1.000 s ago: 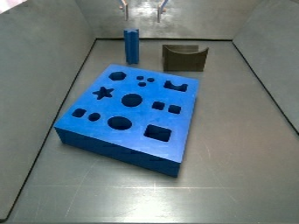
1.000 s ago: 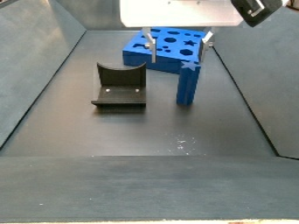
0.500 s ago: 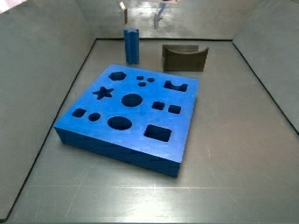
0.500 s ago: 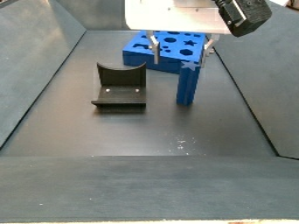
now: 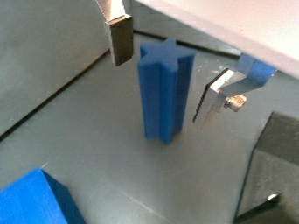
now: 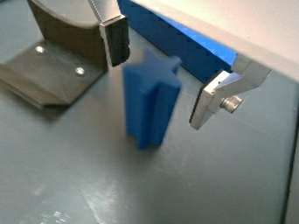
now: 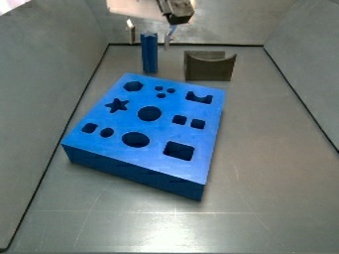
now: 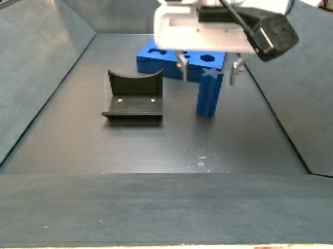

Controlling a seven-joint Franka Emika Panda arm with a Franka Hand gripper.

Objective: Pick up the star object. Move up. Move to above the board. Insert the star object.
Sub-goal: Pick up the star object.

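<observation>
The star object (image 5: 163,92) stands upright on the grey floor, a tall blue peg with a star-shaped top, between the board (image 7: 143,122) and the back wall and just beside the dark olive block (image 7: 209,65). In a side view it (image 8: 208,89) rises near the board's (image 8: 202,48) edge, apart from it.

The gripper (image 6: 160,73) hangs over the peg, its fingers (image 5: 119,41) spread wide to either side of the upper part, one silver plate on each flank. In both wrist views a gap shows between each pad and the blue faces, so nothing is gripped yet. Straddling the peg this way seems meant to let the pads close on opposite sides and keep it vertical for lifting.

The board lies flat with its holes facing up; the star hole (image 7: 117,103) sits near one edge, open and unobstructed, ready to take the peg from above.
</observation>
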